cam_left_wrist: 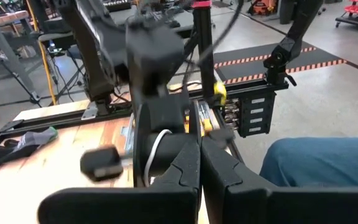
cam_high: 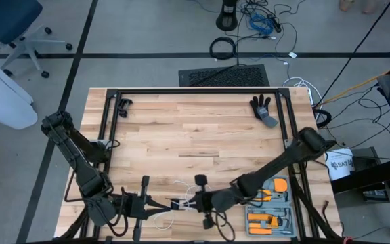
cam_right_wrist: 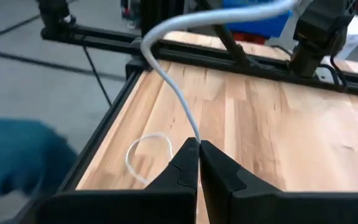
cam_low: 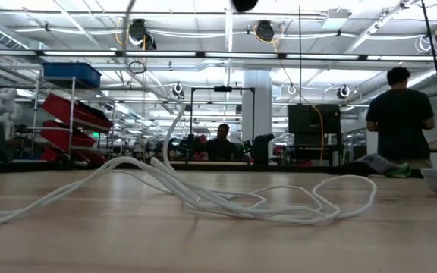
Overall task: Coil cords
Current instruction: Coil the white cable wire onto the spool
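Note:
A thin white cord (cam_high: 175, 203) lies near the table's near edge, between my two grippers. In the low view its slack loops (cam_low: 226, 201) rest on the wood and one strand (cam_low: 174, 129) rises above them. My right gripper (cam_right_wrist: 198, 144) is shut on the cord above the table. From there the cord climbs, bends (cam_right_wrist: 149, 43) and runs across to my left gripper (cam_high: 156, 202), which faces the right one. My left gripper (cam_left_wrist: 199, 146) is shut, with a stretch of cord (cam_left_wrist: 156, 149) just beside its fingertips. My left gripper is shut on the cord, which runs up to it (cam_right_wrist: 272, 7) in the right wrist view. The place of contact is hidden by the fingers themselves. My right gripper pinches a single strand (cam_right_wrist: 195, 135) between its two fingertips. The fingers point slanting down toward the left arm. The strand rises from them in a curve, lifted off the wood.
A black glove (cam_high: 263, 108) lies at the far right of the table. An orange tool tray (cam_high: 271, 203) sits by the right arm at the near right. A black metal frame (cam_high: 195, 91) runs round the tabletop. People (cam_low: 399, 114) stand beyond the table.

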Robot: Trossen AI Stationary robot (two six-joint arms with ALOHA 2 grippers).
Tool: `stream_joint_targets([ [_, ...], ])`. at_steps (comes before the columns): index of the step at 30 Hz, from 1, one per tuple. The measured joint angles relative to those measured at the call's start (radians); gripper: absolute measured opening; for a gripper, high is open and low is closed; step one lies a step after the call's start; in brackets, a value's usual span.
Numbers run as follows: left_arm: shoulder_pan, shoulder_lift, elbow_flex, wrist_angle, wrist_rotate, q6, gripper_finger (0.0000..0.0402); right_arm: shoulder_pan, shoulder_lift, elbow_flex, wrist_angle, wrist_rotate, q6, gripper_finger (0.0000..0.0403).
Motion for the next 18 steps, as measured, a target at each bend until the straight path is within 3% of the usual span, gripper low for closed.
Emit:
stream_joint_targets([
  [8, 0.0, 0.0, 0.0, -0.038, 0.01, -0.021, 0.0002, 0.078, -0.174, 0.0, -0.24, 0.003, 0.003, 0.0],
  [18, 0.03, 0.014, 0.0, -0.057, 0.14, -0.103, 0.0002, 0.122, -0.25, 0.0, -0.22, 0.059, -0.059, 0.0],
])
